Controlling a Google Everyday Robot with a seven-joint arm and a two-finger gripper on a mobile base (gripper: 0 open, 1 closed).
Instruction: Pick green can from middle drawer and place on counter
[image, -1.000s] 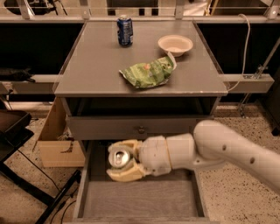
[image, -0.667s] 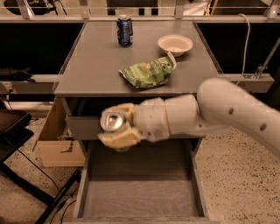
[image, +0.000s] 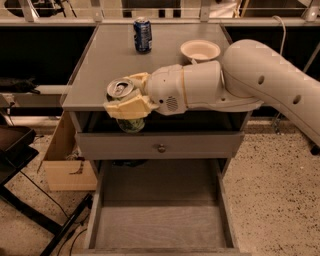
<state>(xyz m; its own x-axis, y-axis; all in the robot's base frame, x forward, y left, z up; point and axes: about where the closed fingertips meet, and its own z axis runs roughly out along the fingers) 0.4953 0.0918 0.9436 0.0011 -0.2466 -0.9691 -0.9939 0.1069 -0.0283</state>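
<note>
Grips the small dark green drink can (image: 131, 124), silver top up, in the cream two-finger gripper (image: 124, 96), at the front left edge of the flat grey counter (image: 105, 60). Hangs above the open, shallow grey wooden middle drawer (image: 160, 222). Farther back on the counter: blue can (image: 143, 34), round cream bowl (image: 200, 50).

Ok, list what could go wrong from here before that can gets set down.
1. The green can, clamped in the hand, hangs partly below the front edge of the counter; pushing inward without lifting could knock it loose.
2. A slip here drops it into the open middle drawer.
3. The bowl sits close beside the arm.
</note>
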